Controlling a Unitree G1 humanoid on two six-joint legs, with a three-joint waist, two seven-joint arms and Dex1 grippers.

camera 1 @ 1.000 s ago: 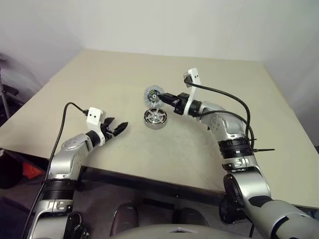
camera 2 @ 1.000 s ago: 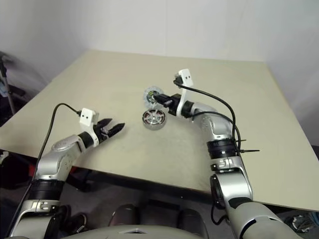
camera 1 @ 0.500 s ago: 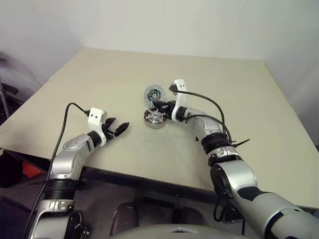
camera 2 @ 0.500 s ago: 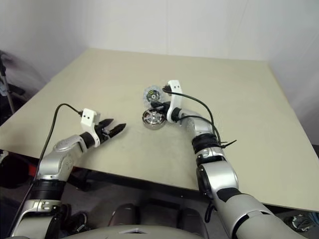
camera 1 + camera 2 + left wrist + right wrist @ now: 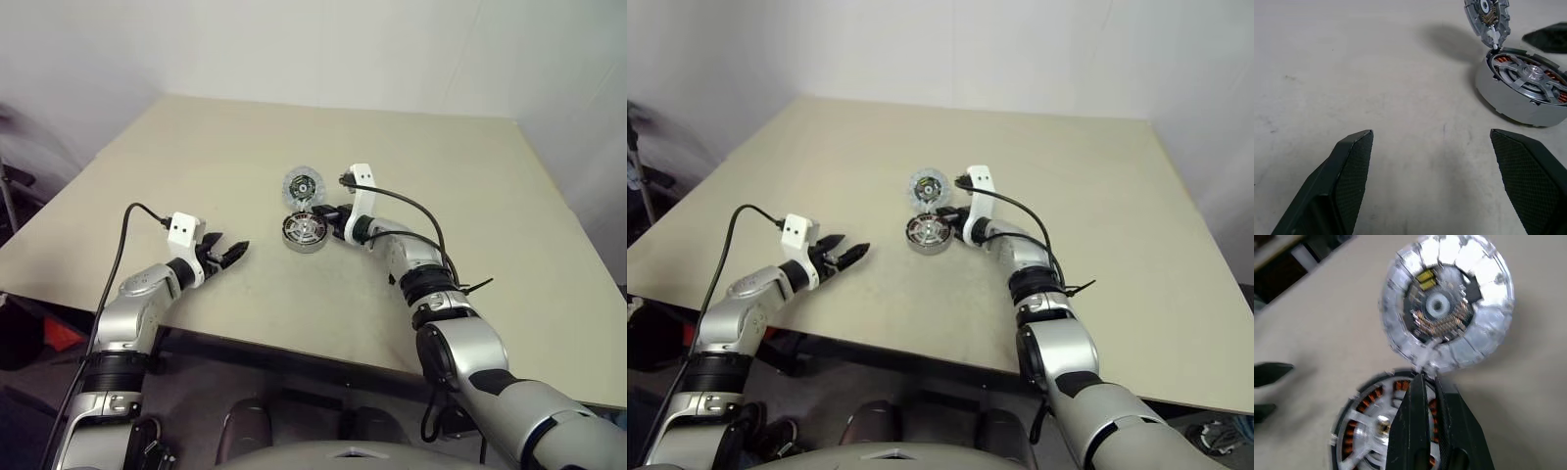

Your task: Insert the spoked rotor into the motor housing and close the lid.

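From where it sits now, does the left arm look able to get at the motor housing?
Probably yes. The left gripper is open and aimed at the motor housing across bare table. The rotor already sits inside, the lid stands open behind it, and the shut right gripper crowds its far side.

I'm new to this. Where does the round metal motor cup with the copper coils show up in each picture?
Left eye view: motor housing mid-table.
Right eye view: mid-table, below the lid.
Left wrist view: upper right.
Right wrist view: lower left, behind the right fingers.
Shared landmark: the lid standing open beside it.
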